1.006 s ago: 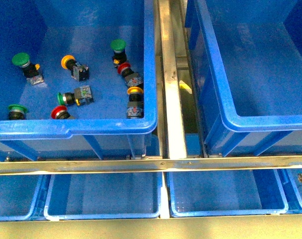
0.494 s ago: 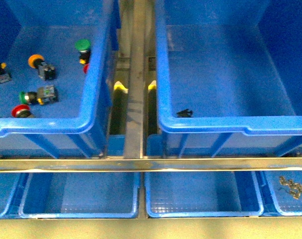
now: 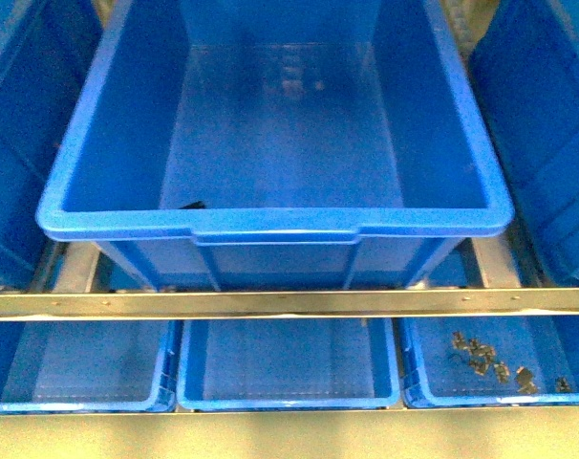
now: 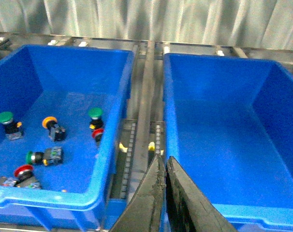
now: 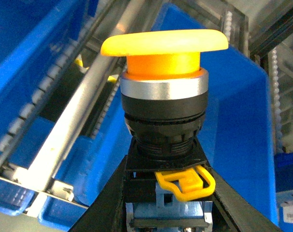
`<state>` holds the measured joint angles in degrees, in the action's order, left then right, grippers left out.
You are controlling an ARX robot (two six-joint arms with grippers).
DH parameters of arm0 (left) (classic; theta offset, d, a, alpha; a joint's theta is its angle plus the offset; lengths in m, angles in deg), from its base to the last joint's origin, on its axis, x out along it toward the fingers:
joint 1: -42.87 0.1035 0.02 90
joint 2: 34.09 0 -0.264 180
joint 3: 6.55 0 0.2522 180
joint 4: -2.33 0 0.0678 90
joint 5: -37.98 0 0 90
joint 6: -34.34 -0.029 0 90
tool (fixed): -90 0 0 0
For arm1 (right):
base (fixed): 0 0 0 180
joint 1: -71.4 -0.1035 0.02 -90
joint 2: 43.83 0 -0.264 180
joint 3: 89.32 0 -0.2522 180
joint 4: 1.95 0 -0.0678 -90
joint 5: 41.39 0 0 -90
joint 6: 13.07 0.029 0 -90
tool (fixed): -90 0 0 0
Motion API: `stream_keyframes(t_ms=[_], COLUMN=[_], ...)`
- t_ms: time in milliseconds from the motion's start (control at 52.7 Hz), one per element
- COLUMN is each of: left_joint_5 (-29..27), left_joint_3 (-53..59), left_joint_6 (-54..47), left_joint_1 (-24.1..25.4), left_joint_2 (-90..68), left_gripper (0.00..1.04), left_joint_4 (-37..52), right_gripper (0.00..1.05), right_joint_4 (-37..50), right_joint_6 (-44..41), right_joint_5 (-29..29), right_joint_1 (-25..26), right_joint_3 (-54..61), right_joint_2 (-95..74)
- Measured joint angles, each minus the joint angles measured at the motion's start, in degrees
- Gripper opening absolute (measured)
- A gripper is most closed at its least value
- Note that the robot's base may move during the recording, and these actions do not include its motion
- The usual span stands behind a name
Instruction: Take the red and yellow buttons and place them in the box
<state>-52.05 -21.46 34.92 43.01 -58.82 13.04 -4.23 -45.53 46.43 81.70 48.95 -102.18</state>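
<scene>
A: Where's the button now?

B: A yellow button (image 5: 163, 96) sits in the right gripper (image 5: 166, 212), jaws pinching its blocky black body from both sides, cap pointing away from the wrist. The blue box (image 3: 270, 222) fills the front view, nearly empty apart from a small dark bit near its front wall.

A: How will it handle?

B: Light, rigid plastic, I'd judge. The smooth mushroom cap would slip; the squared body gives flat faces, so that's the right place to hold. It should survive a short drop.

A: And the left arm?

B: The left gripper (image 4: 165, 193) has its jaws pressed together, holding nothing. More buttons lie in the left bin (image 4: 108, 159), including another yellow one (image 4: 51, 124) and a red one (image 4: 23, 171).
</scene>
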Motion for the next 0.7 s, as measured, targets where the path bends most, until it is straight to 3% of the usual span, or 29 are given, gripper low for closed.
stream_keyframes(t_ms=[702], left_joint_5=[0.17], left_joint_3=[0.0], left_joint_6=[-0.09], left_joint_1=[-0.04], left_joint_2=[13.75], left_gripper=[0.03], left_joint_4=[-13.42], right_gripper=[0.27], right_joint_4=[2.08], right_joint_6=[1.44], right_joint_5=[1.68], right_joint_1=[-4.87], right_joint_3=[0.22], right_joint_2=[-0.85])
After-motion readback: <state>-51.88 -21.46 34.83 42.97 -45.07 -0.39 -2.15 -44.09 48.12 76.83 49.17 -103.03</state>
